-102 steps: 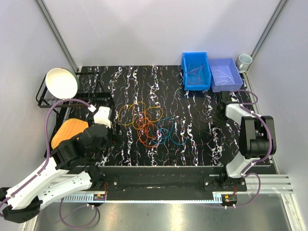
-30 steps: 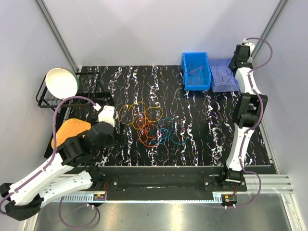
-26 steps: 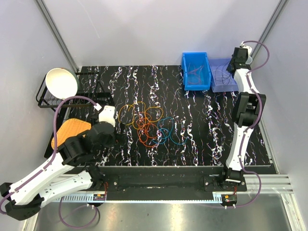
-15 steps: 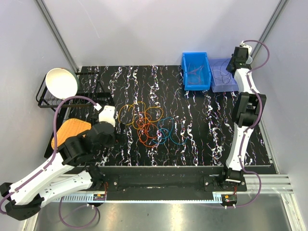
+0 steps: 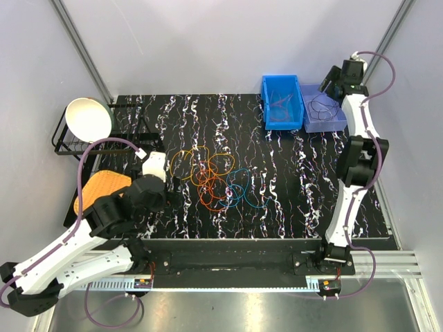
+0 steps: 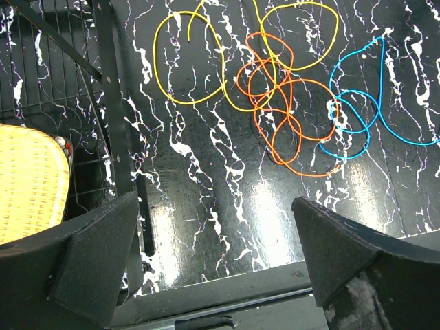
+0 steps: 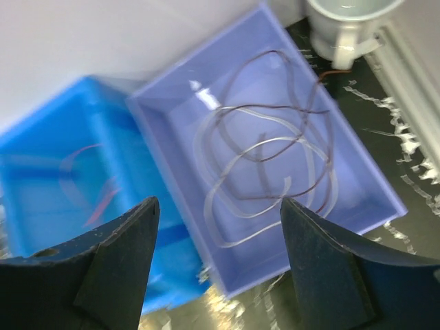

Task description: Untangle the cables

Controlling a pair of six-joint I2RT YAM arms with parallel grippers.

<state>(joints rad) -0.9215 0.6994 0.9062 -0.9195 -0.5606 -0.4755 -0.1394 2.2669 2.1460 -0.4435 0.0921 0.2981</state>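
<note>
Your right gripper (image 7: 216, 206) gaped empty over the purple bin (image 7: 170, 165) holding a dark wire (image 7: 302, 110), left gripper (image 6: 214, 206) wide near the tangled cables (image 6: 282, 103) on the desk (image 5: 297, 207); grabbing overlapping loops there risked tightening knots.

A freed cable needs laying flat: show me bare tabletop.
Bare: between the cable tangle and the right arm; also the far band between tangle and blue bin. Crowded: the tangle itself, and the rack at left.
</note>
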